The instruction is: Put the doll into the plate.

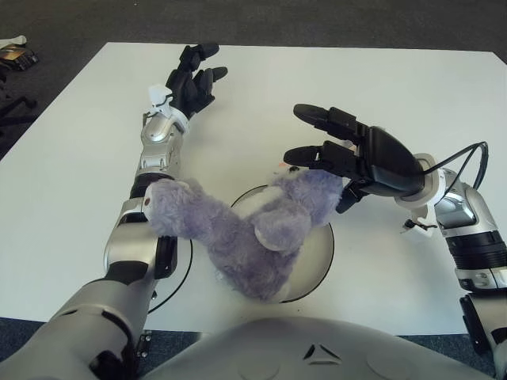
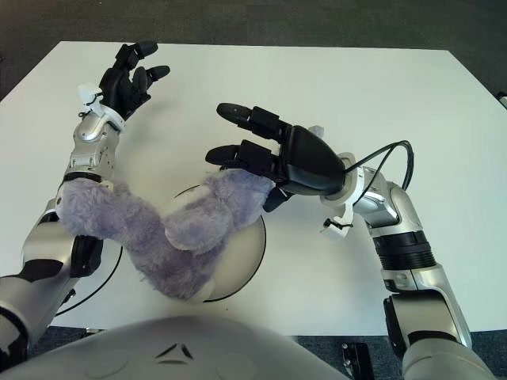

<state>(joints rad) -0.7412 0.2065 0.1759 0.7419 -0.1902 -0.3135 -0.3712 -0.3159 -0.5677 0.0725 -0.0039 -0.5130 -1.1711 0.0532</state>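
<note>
Purple doll [image 1: 245, 226] is lying across the white plate [image 1: 317, 257], one limb draping over the left forearm. Right hand [image 1: 348, 150] is hovering just above its head, fingers [image 1: 313, 115] spread apart, gripping nothing. Left hand [image 1: 190, 79] is showing farther back over the counter [image 1: 380, 79], fingers loosely apart.

White table [image 1: 261, 87] on dark grey carpeted floor [image 1: 317, 20].

You've got a white table [image 1: 71, 174] on dark carpet [image 1: 317, 20]; a white plate [image 1: 317, 257] sits near its front edge, w/ a purple doll [image 1: 245, 229] sprawled over the plate's left rim.
</note>
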